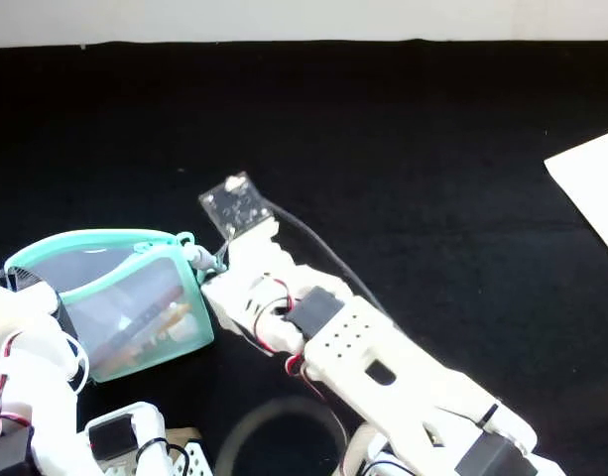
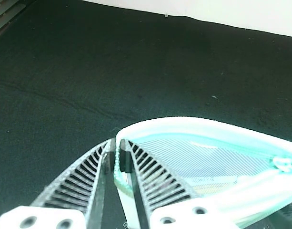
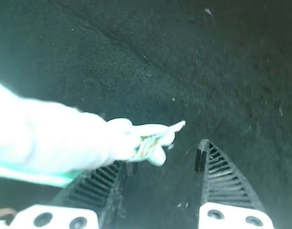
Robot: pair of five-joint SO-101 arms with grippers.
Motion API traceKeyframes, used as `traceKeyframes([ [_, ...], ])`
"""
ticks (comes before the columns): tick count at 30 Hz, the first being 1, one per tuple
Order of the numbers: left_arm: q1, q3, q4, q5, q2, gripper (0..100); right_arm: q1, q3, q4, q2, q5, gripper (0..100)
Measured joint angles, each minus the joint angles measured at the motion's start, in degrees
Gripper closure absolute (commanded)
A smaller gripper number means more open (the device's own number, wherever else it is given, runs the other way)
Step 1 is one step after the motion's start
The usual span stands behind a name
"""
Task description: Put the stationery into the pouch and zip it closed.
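Left gripper (image 2: 118,149): clamped tight on one end of the mint mesh pouch (image 2: 203,157). Right gripper (image 3: 162,152): spread wide, the pouch's zip tab (image 3: 153,140) lying against one finger, not pinched. Pouch standing on edge on the black table (image 1: 403,149) between both arms, mouth open, stationery (image 1: 150,327) visible inside through the mesh. White sheet (image 1: 591,183) well apart at the table's edge.

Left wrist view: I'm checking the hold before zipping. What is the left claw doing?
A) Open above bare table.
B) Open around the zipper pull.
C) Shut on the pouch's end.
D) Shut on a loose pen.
C: the left claw is pinched shut on the end rim of the pouch.
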State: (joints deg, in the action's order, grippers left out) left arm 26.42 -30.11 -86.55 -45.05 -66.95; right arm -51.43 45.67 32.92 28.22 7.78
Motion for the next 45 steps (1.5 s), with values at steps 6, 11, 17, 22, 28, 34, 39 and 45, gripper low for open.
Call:
traceKeyframes([
  [6,0.00,0.00,0.00,0.00,0.00,99,0.88,4.66,-9.05,0.00,-3.25,78.9],
  [11,0.00,0.00,0.00,0.00,0.00,99,0.88,3.16,-9.85,0.00,-3.60,78.9],
  [17,0.00,0.00,0.00,0.00,0.00,99,0.88,0.97,-10.02,0.00,-3.60,81.9],
  [22,0.00,0.00,0.00,0.00,0.00,99,0.97,-0.70,-10.02,0.00,-3.60,99.0],
  [28,0.00,0.00,0.00,0.00,0.00,99,1.76,-0.70,-10.02,-0.09,-3.60,99.1],
  [34,0.00,0.00,0.00,0.00,0.00,99,8.97,-0.26,-9.23,0.09,-3.60,99.1],
  [39,-0.26,0.00,0.00,0.00,0.00,99,15.30,-0.26,-5.80,0.53,-3.69,99.1],
  [45,-0.53,0.00,0.00,0.00,0.00,99,20.04,-5.27,-1.49,0.62,-3.78,99.1],
])
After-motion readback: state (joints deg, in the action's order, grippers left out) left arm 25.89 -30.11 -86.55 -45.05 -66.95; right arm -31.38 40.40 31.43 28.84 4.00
